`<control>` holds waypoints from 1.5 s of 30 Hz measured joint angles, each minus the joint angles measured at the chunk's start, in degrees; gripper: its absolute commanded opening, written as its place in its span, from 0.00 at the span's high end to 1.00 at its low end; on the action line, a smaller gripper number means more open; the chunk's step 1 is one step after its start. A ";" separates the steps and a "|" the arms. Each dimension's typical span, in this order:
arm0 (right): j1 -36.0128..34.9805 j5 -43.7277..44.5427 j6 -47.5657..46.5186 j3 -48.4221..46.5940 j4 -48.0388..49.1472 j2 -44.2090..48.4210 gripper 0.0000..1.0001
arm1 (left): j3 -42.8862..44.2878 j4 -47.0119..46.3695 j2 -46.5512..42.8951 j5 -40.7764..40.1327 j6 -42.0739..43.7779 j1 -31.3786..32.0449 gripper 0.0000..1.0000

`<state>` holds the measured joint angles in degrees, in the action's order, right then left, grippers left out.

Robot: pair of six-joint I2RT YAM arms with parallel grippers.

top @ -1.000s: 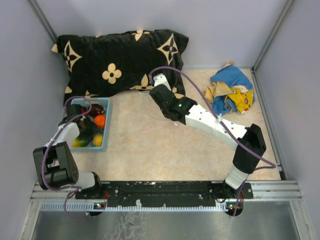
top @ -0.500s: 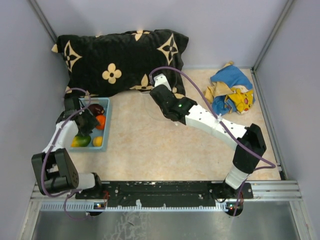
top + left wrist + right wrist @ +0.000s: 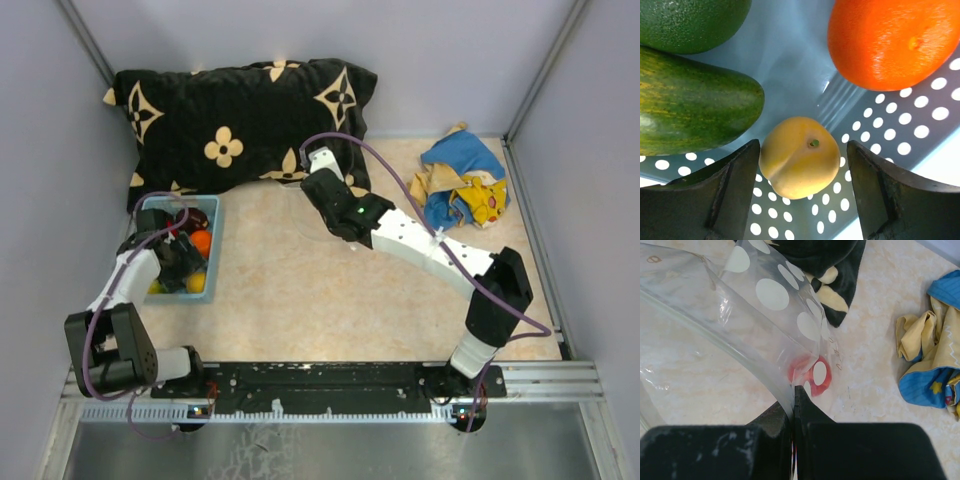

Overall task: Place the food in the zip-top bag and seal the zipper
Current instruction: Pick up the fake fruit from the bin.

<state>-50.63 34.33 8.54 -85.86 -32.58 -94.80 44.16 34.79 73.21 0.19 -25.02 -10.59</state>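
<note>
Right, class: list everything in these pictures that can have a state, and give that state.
left gripper: open, fingers either side of the yellow fruit.
right gripper: shut on an edge of the zip-top bag.
zip-top bag: pinched at one edge; sealed or not, cannot tell.
yellow fruit: lying in the blue basket, not gripped.
orange: lying in the blue basket.
cloth: crumpled.

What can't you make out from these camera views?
Top view: the left arm covers much of the blue basket, so its contents cannot be counted.
Right wrist view: the zip-top bag runs off the left edge, hiding its full shape. A red shape in or behind the plastic is unidentifiable.
Left wrist view: the orange and striped green vegetable are cut by frame edges.
</note>
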 measured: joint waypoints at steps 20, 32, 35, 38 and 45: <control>0.52 -0.59 0.00 0.52 0.42 0.04 1.00 | -1.64 -2.82 5.16 4.39 -0.63 0.00 0.43; 0.55 -0.59 0.24 0.76 0.28 0.42 1.00 | -1.62 -2.67 -5.44 3.69 -0.20 0.00 0.56; 0.55 -0.59 0.50 0.76 0.17 0.59 1.00 | -1.62 -2.67 -6.19 3.58 0.11 0.00 0.56; 0.55 -0.81 0.68 0.74 0.11 0.68 1.00 | -1.55 -2.64 -6.93 4.37 0.26 0.00 0.57; 0.55 -2.49 2.43 0.07 -1.55 0.68 1.00 | 0.72 -3.10 -13.29 10.80 -1.05 0.28 0.58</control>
<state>-50.09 31.83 10.96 -85.80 -34.13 -94.13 44.88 31.68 59.92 10.98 -26.06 -10.31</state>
